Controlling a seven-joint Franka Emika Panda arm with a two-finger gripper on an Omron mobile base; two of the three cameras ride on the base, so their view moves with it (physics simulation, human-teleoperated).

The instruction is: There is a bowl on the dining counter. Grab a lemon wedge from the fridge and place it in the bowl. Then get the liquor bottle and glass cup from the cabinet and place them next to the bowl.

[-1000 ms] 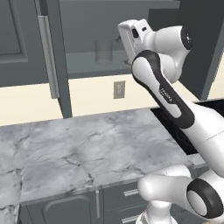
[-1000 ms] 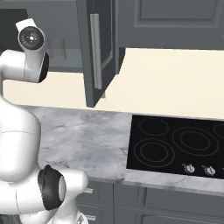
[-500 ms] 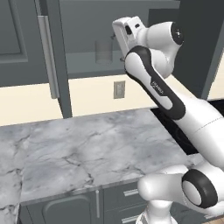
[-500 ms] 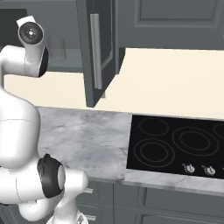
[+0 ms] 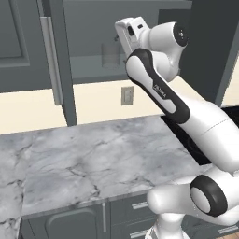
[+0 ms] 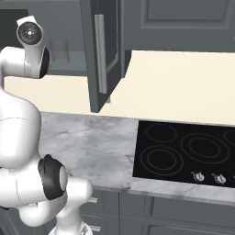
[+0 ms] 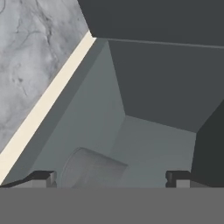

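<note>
The glass cup (image 5: 110,55) is seen on the shelf inside the open cabinet (image 5: 88,74), above the marble counter (image 5: 93,158). Small dark lettering is printed on the arm (image 5: 161,91), too small to be read. The gripper (image 7: 111,177) is held wide open at the cabinet mouth, nothing gripped, with the cup (image 7: 89,170) just ahead between its fingertips (image 7: 43,177)

Grey marble worktop (image 5: 93,163) in front of me, black cooktop (image 6: 188,153) w/ knobs to its right. Wall outlet (image 5: 127,95) on cream backsplash (under the cabinet). Cabinet door (image 6: 103,50) hangs open.
</note>
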